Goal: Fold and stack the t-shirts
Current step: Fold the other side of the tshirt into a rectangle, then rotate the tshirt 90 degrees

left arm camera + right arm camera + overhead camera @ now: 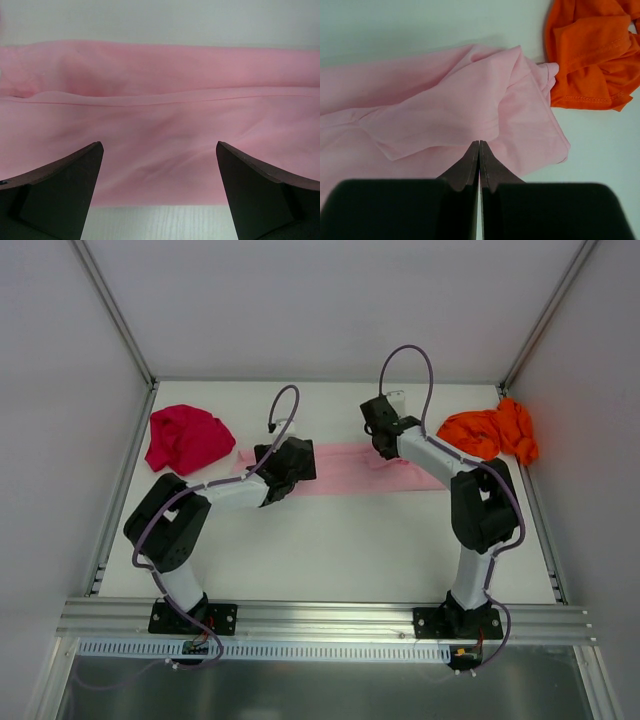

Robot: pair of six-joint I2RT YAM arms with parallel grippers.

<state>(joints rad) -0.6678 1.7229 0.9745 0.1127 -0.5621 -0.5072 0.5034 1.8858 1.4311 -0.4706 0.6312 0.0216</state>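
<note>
The pink t-shirt (345, 455) looks soft, light and limp; best gripped at a hem or corner. Left pincer (159, 145) gapes over it; right pincer (479, 142) is clenched at its fold.

light pink t-shirt (340, 469), magenta-red t-shirt (187, 437), bright orange t-shirt (490, 430), white table (340, 540)

We saw a white desk (330, 540) carrying three shirts. A pink t-shirt (345, 472) lay flattened in a long band across its middle, running left to right. A magenta t-shirt (187, 438) sat crumpled near the far left corner. An orange t-shirt (490, 430) was bunched at the far right, its edge meeting the pink one's end.
</note>
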